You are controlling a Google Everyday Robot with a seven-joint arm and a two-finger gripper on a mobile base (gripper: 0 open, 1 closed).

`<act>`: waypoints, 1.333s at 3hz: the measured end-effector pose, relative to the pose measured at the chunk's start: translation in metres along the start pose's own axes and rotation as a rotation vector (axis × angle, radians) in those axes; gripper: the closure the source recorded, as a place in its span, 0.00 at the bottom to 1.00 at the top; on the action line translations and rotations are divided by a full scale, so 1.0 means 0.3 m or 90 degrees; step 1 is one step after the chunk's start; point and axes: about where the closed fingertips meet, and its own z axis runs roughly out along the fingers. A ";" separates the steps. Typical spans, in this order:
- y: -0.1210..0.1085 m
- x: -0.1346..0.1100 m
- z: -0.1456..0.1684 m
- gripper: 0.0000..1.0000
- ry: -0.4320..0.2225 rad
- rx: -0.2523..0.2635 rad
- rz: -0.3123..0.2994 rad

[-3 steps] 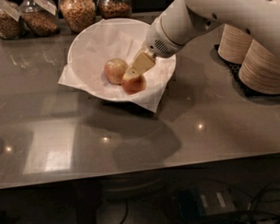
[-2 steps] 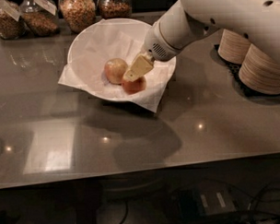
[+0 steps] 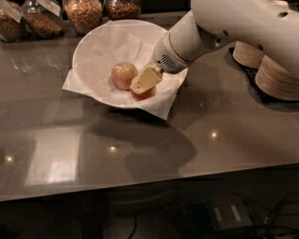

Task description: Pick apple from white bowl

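In the camera view my gripper (image 3: 146,80) has dropped lower into the white bowl (image 3: 77,47) and now sits right on the apple (image 3: 144,95) near the bowl's front rim, so the grasp looks close. I cannot tell whether it has closed on it. The larger pale apple (image 3: 123,75), just beside toward the bowl's middle, could get nudged; the jars (image 3: 84,13) behind the bowl are no obstacle.

The arm (image 3: 235,25) (bulky, white) slants down from upper right, gripper (image 3: 145,81) near centre.

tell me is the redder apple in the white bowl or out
In: the apple rests inside the rim of the white bowl, gripper directly over it.
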 end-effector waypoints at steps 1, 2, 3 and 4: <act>0.005 0.019 0.031 0.34 -0.001 -0.007 0.011; 0.002 0.036 0.059 0.33 0.003 -0.014 0.017; -0.003 0.056 0.091 0.34 0.010 -0.022 0.022; -0.008 0.061 0.110 0.35 0.012 -0.026 0.022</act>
